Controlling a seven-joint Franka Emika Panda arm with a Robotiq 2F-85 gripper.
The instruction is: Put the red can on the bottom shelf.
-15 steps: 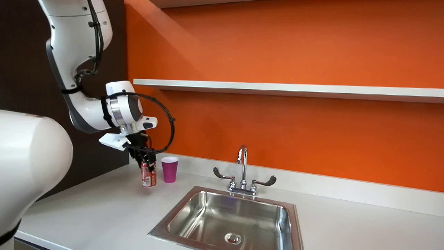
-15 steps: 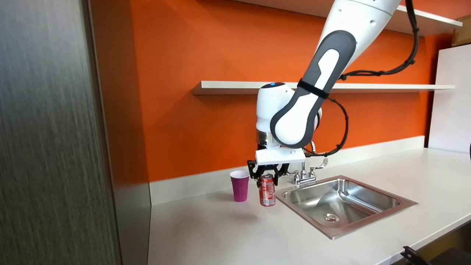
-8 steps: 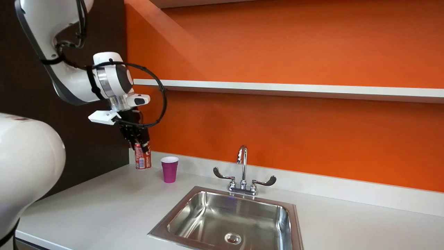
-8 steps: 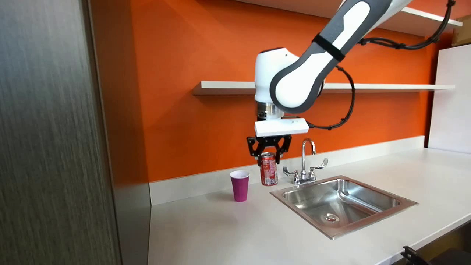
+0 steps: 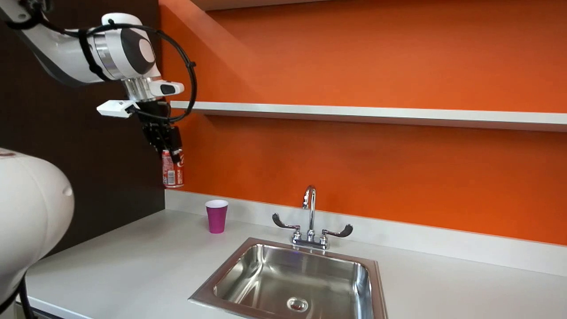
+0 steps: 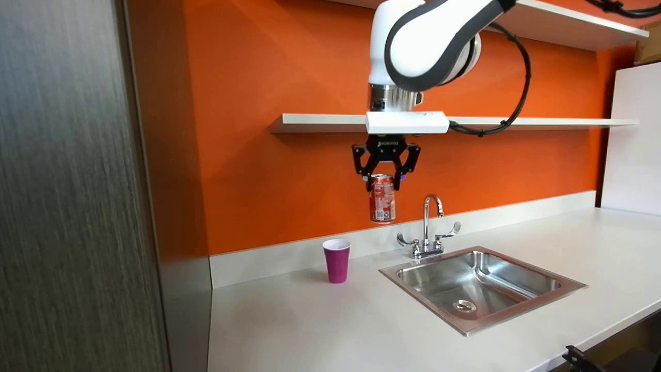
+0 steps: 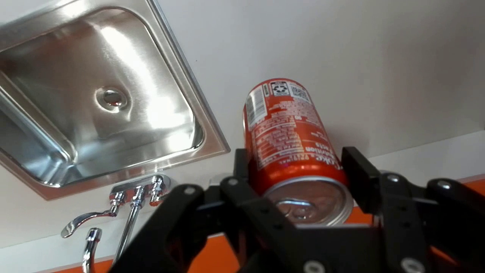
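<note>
The red can [image 5: 172, 174] is held upright in the air, well above the counter, in both exterior views [image 6: 382, 204]. My gripper [image 6: 383, 182] is shut on the can's upper part, one finger on each side. In the wrist view the can [image 7: 288, 125] sits between the black fingers [image 7: 295, 167], its silvery top toward the camera. The bottom shelf [image 5: 367, 112] is the long white board across the orange wall; it also shows behind the gripper in an exterior view [image 6: 320, 120]. The can hangs lower than the shelf, near its end by the dark panel.
A magenta cup [image 5: 216, 218] stands on the counter [image 6: 289, 320] below. A steel sink [image 6: 516, 315] with a faucet [image 5: 311, 221] is beside it. An upper shelf [image 6: 578, 26] runs above the bottom shelf. A dark panel [image 5: 110, 177] closes off one side.
The arm has risen steadily, lifting the can from just above the counter to well above the cup. The can stays in the grip; cup and sink have not moved.
</note>
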